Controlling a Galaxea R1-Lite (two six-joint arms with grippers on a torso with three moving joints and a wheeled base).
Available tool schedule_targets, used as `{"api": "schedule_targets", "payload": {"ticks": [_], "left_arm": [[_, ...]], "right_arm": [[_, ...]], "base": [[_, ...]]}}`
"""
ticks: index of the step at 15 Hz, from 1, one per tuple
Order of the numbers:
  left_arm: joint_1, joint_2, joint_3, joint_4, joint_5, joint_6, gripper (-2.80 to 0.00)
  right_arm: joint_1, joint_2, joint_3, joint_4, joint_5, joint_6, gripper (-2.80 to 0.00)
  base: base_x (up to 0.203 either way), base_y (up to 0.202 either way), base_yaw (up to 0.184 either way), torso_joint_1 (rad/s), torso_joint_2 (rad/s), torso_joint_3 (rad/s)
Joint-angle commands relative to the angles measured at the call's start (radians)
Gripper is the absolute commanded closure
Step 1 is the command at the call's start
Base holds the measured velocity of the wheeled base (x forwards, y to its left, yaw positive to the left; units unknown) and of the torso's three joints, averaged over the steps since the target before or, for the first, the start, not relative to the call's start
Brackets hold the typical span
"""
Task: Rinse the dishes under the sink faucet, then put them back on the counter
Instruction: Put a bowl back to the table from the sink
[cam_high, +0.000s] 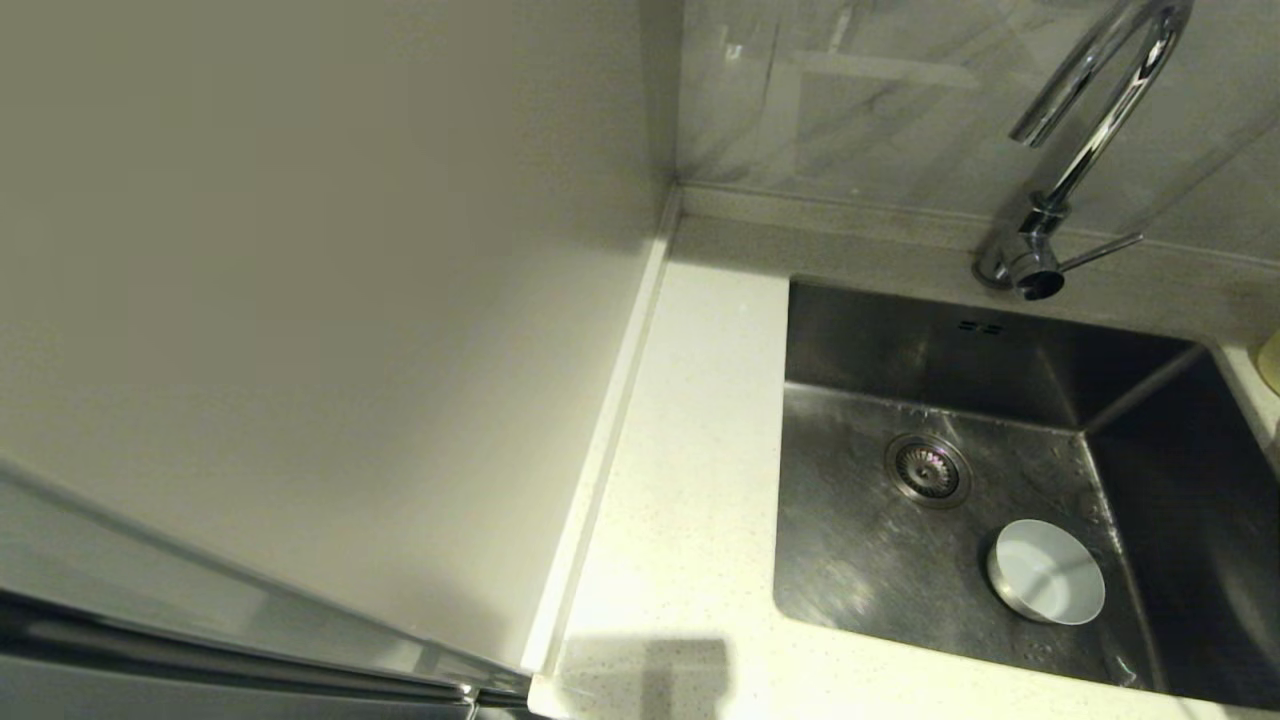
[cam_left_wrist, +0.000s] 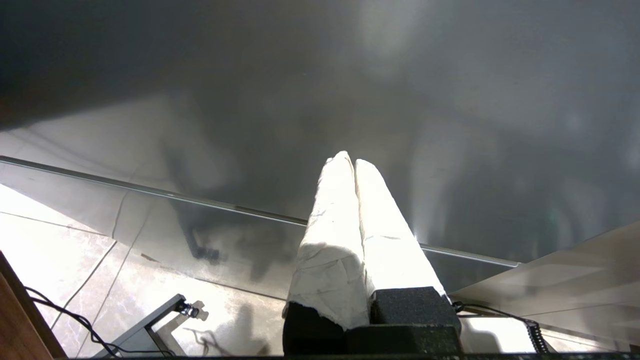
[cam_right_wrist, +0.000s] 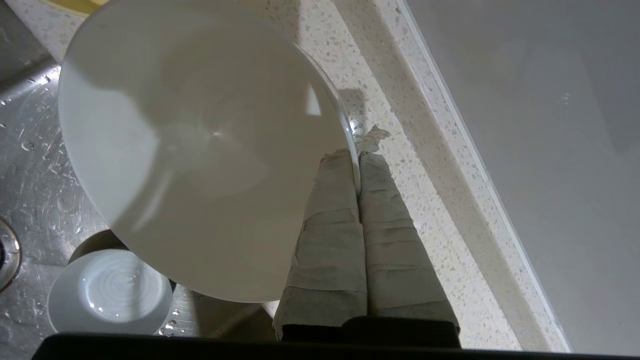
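Note:
My right gripper (cam_right_wrist: 357, 157) is shut on the rim of the white bowl (cam_right_wrist: 200, 145), holding it tilted above the speckled counter (cam_right_wrist: 415, 165) beside the sink; this gripper is out of the head view. The pale bluish-white bowl (cam_high: 1046, 572) sits upright on the sink (cam_high: 870, 540) floor, in front and to the right of the drain (cam_high: 927, 469). A sliver of the pale yellow bowl (cam_high: 1271, 362) shows on the counter right of the basin. The chrome faucet (cam_high: 1090, 130) stands behind the sink. My left gripper (cam_left_wrist: 354, 160) is shut and empty, parked low.
A cream wall panel (cam_high: 300, 300) rises along the counter's left side. A strip of white counter (cam_high: 690, 450) runs between that panel and the basin. The left wrist view shows a shiny metal front and tiled floor (cam_left_wrist: 60, 240) with cables.

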Motion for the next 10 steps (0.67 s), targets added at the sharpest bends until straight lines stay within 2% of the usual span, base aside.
{"api": "schedule_targets", "payload": {"ticks": [1, 3, 4, 10], "left_arm": [[0.0, -0.003, 0.0, 0.0, 0.0, -0.001, 0.0], [-0.001, -0.003, 0.0, 0.0, 0.002, -0.001, 0.0], [0.0, -0.003, 0.0, 0.0, 0.001, -0.001, 0.0], [-0.001, -0.003, 0.0, 0.0, 0.0, -0.001, 0.0]], "right_arm": [[0.001, 0.016, -0.002, 0.003, -0.001, -0.001, 0.0], [0.001, 0.024, -0.002, 0.003, -0.008, -0.002, 0.0], [0.001, 0.027, -0.002, 0.003, -0.018, -0.002, -2.8], [0.001, 0.034, -0.004, -0.013, -0.019, -0.004, -2.8]], "base": [[0.0, 0.0, 0.0, 0.0, 0.0, 0.0], [0.0, 0.0, 0.0, 0.0, 0.0, 0.0], [0.0, 0.0, 0.0, 0.0, 0.0, 0.0], [0.0, 0.0, 0.0, 0.0, 0.0, 0.0]]}}
